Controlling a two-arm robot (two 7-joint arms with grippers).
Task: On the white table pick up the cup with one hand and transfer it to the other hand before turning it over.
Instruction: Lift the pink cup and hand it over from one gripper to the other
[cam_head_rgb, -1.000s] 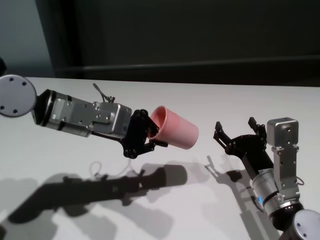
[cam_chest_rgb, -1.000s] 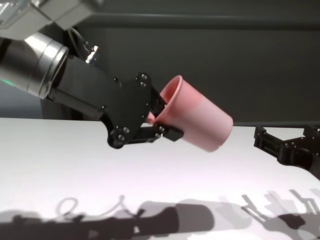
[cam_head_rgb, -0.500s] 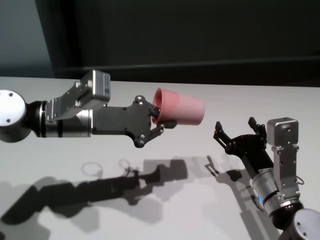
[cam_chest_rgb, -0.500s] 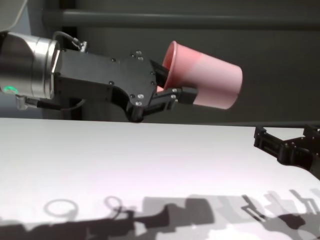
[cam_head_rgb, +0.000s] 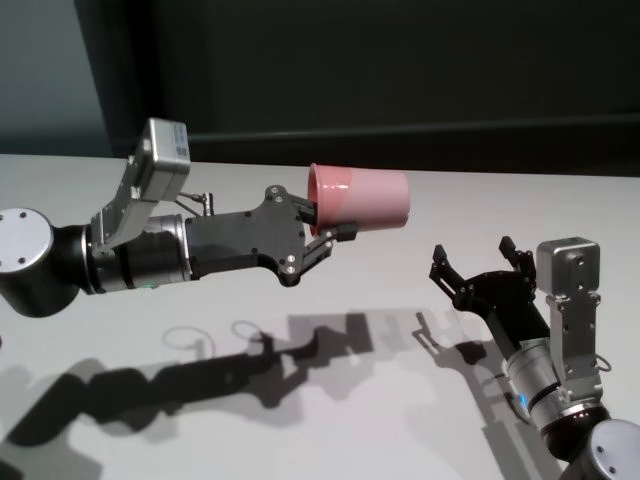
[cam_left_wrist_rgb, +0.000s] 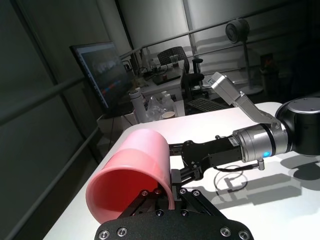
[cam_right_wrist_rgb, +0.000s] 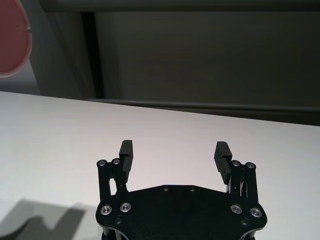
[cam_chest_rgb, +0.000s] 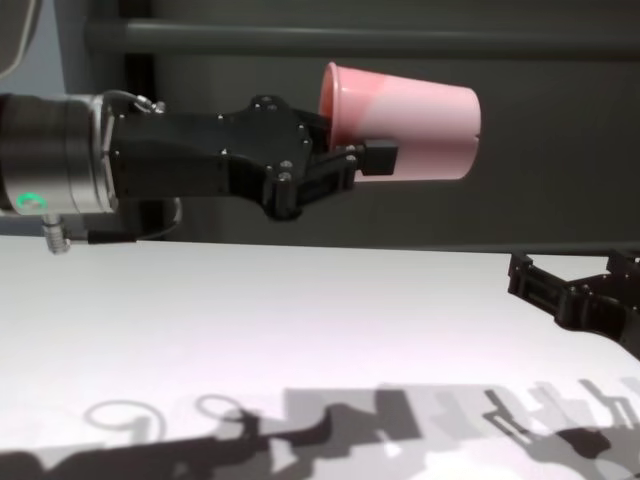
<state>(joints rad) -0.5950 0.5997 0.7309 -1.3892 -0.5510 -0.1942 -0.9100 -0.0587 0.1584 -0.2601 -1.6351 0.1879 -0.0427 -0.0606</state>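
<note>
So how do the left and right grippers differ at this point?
The left gripper is shut on the cup's rim, holding it sideways in the air; the right gripper is open and empty. The left is raised high above the white table, the right lower. Both are black two-finger grippers.

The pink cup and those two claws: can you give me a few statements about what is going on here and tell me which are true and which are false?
1. The left gripper holds the cup by its rim. True.
2. The cup stands upright on the white table. False: it is held in the air, lying about level on its side.
3. The right gripper is open and holds nothing. True.
4. The cup's base points toward the left arm. False: the rim is at the left gripper, the base points toward the robot's right.
5. The right gripper touches the cup. False: it is lower, clearly apart.
</note>
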